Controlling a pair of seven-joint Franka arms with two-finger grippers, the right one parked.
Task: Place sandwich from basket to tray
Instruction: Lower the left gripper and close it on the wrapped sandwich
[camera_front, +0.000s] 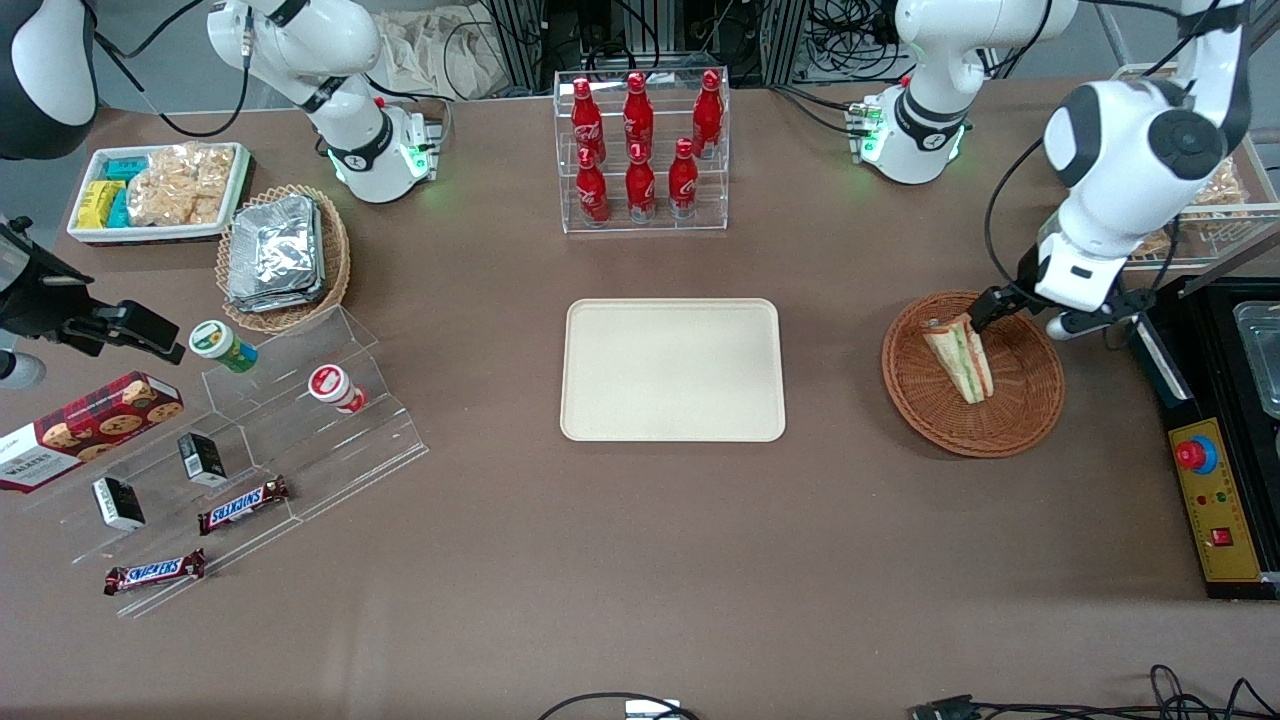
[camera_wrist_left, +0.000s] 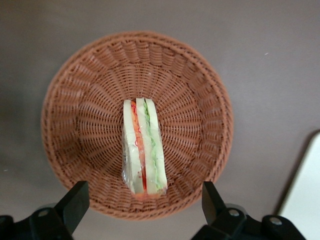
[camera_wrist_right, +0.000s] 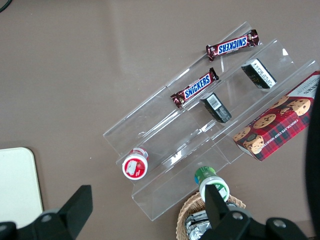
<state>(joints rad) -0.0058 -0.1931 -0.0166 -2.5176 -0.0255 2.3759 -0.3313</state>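
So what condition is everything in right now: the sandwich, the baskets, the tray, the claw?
sandwich: wrapped, standing on edge in the basket, not gripped
basket: holds only the sandwich
tray: bare
gripper: open, hovering above the sandwich
foil packs: stacked in the lighter basket
red bottles: upright in their clear rack

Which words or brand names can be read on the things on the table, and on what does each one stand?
"SNICKERS": two chocolate bars on the clear stand.
"WALKERS": red cookie box.
"CHOCOLATE CHIP": the same box.
Red bottles, cup lids, small black boxes: print too small to read.
The sandwich, under the open tool, bears no text.
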